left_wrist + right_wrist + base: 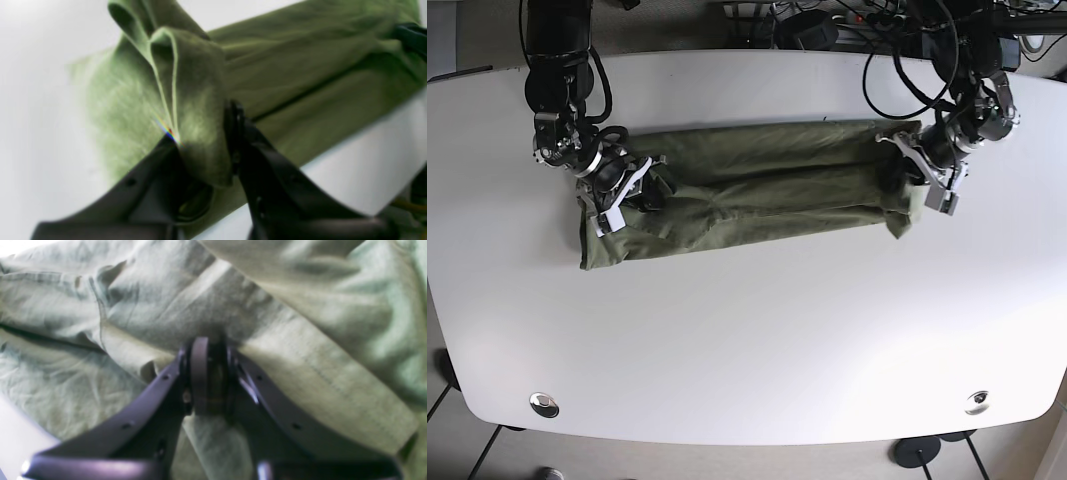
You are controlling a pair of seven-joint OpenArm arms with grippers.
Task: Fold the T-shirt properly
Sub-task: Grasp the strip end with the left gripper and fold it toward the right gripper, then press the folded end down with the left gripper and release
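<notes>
A white table [747, 330] is carrying a green T-shirt [757, 195], which is lying across the far half of it as a long band running left to right, folded lengthwise with a dark crease showing along its middle. The left end of the band is spreading wider and reaching nearer than the rest, while the right end is being held up slightly by the left arm's tool. In the base view the right arm's tool [622, 190] is sitting on the left end of the shirt, and in its wrist view the right tool [208, 350] is pressing together on a fold of the cloth, with wrinkled fabric lying all around it. The left arm's tool [932, 175] is working at the shirt's right end; in its wrist view the left tool [203, 133] is pinching a doubled flap of the shirt [186, 83] that is standing up above the table, with the rest of the band stretching away behind.
</notes>
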